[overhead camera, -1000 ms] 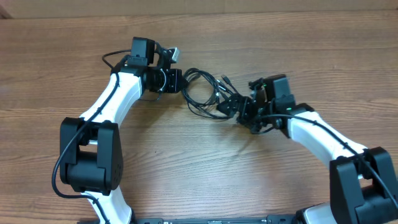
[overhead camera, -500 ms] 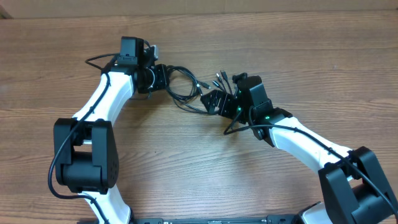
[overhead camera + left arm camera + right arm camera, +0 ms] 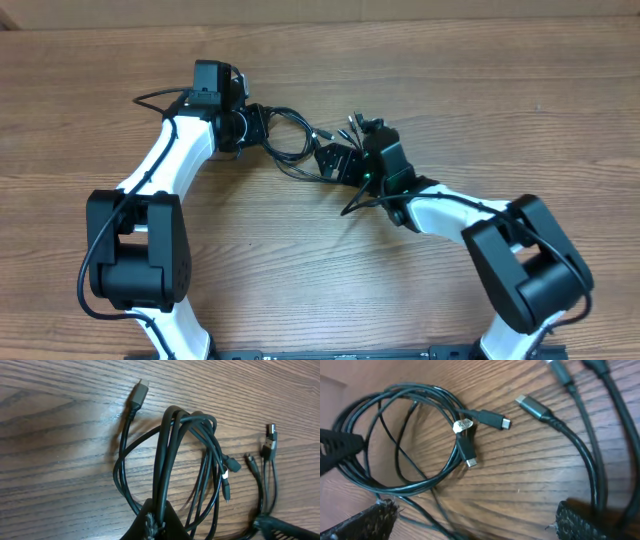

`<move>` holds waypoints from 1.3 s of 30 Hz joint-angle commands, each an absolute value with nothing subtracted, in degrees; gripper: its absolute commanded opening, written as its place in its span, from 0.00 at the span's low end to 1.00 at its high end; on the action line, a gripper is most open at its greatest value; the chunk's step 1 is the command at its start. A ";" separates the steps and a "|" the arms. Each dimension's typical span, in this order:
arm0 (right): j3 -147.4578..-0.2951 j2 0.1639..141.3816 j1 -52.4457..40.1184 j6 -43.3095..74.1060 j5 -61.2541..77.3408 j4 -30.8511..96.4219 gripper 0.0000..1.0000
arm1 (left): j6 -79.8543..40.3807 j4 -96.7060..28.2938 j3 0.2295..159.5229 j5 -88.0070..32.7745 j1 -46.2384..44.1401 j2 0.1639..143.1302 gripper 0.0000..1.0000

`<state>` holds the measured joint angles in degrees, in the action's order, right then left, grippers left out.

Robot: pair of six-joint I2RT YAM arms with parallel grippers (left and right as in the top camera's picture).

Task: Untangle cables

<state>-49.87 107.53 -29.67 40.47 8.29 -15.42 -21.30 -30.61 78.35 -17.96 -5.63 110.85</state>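
Right gripper point(image 3: 332, 160) is swung in beside cable coil point(image 3: 166, 465), jaws spread wide, nothing gripped; loose leads point(image 3: 580, 455) lie between them. Left gripper point(image 3: 264, 124) is kept clamped on coil. Second grasp is set up.

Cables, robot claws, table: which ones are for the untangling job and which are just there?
For the job: cables; left gripper, shut on them; right gripper, open.
Just there: wooden table; thick wire on the left arm.

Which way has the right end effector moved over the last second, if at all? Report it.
Yes. Seen from overhead, the right end effector has shifted left across the table, closer to the cables.
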 commanded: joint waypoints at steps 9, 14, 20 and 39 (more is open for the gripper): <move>-49.89 110.83 -30.04 40.51 8.84 -15.42 0.97 | -22.79 -30.57 78.08 -16.91 -7.27 109.32 0.04; -50.04 110.80 -30.04 44.93 13.43 -9.76 0.82 | -22.79 -30.61 78.08 -15.35 -7.27 109.38 0.04; -53.52 110.80 -30.00 46.72 18.83 2.42 0.76 | -22.79 -30.61 78.08 -14.81 -7.16 109.38 0.05; -60.14 110.80 -43.57 48.47 21.78 25.06 0.82 | -22.79 -30.65 78.08 -14.81 -7.16 109.38 0.10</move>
